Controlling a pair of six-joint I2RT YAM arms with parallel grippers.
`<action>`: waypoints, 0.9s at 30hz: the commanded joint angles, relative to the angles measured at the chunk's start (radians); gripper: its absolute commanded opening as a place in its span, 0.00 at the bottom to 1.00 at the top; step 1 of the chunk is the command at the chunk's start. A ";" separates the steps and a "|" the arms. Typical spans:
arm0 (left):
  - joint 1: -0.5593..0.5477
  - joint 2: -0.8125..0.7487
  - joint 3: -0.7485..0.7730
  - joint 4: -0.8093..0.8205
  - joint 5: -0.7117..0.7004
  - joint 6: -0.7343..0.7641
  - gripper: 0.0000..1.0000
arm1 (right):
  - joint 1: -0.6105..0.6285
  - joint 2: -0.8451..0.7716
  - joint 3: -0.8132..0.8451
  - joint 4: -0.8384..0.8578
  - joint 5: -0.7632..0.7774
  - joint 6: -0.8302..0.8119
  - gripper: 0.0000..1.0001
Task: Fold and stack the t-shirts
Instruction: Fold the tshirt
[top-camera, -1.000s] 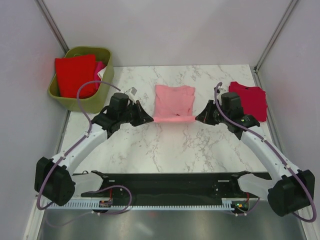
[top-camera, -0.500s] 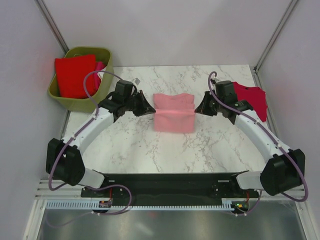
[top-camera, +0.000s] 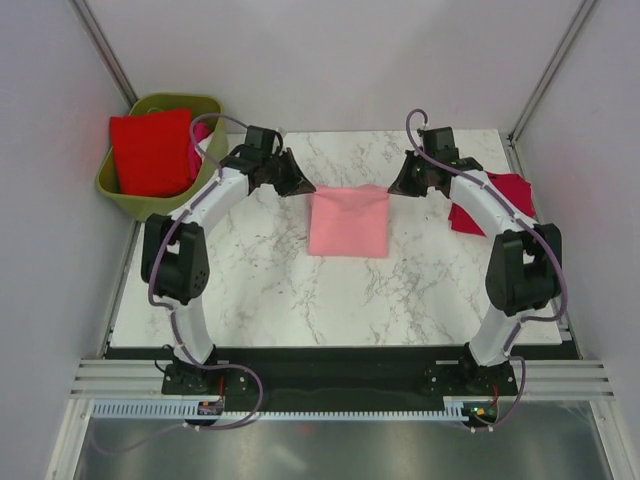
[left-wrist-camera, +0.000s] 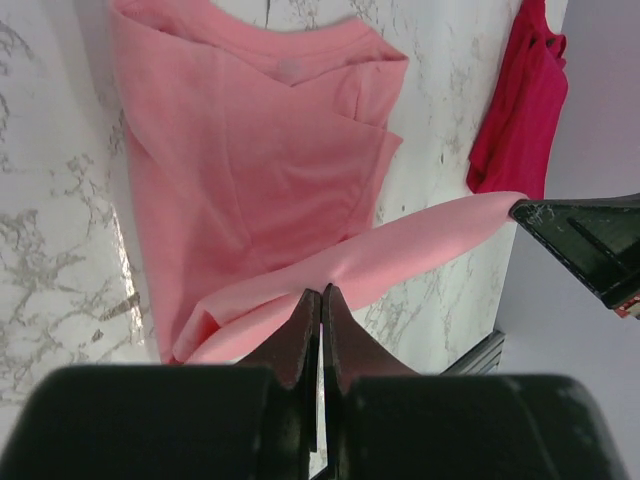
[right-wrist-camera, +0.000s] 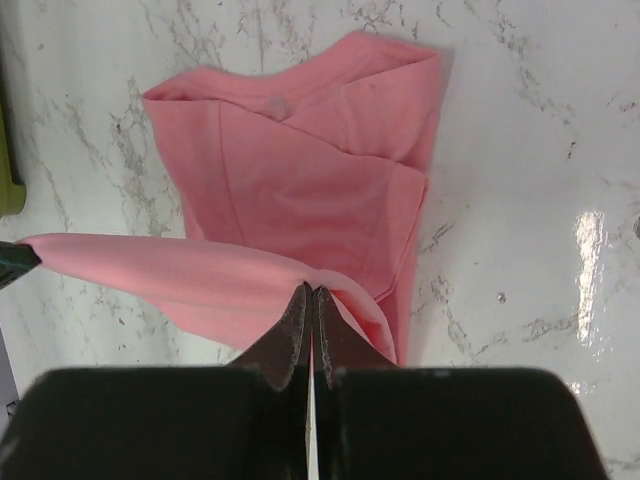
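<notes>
Item one: light pink t-shirt (top-camera: 348, 222), at the middle of the marble table (top-camera: 260, 290), sleeves folded in. We note that its lower hem is raised as a taut band above the body, over the collar end.

Item two: left gripper (top-camera: 302, 187), fingers pressed together on the hem's left corner. Its wrist view shows the cloth nipped between them.

Item three: right gripper (top-camera: 396, 187), pinching the hem's right corner in the same way.

Item four: dark crimson t-shirt (left-wrist-camera: 520, 110), flat at the table's right edge. A bright red t-shirt (top-camera: 150, 150) sits in the olive-green basket (top-camera: 150, 204) at far left.

Step in hand, as we judge it: folding the hem over to the collar. To do it well, we would keep both grippers level and matched in pace so the band stays straight. We would bring the hem square over the shoulder line and lower it onto the cloth before letting go, both sides together.

Change recorded: a second ago both grippers held the hem at the shirt's near end. Half a second ago they were midway along it. Now they are at its far end, with both arms stretched much further.
</notes>
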 joint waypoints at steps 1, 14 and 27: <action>0.035 0.100 0.174 -0.015 0.054 0.037 0.02 | -0.026 0.103 0.111 0.041 -0.001 0.007 0.00; 0.077 0.561 0.683 -0.025 0.121 0.057 0.66 | -0.065 0.471 0.395 0.137 -0.007 0.088 0.59; 0.071 0.484 0.433 0.052 0.094 0.165 0.68 | -0.065 0.420 0.176 0.265 -0.011 0.042 0.57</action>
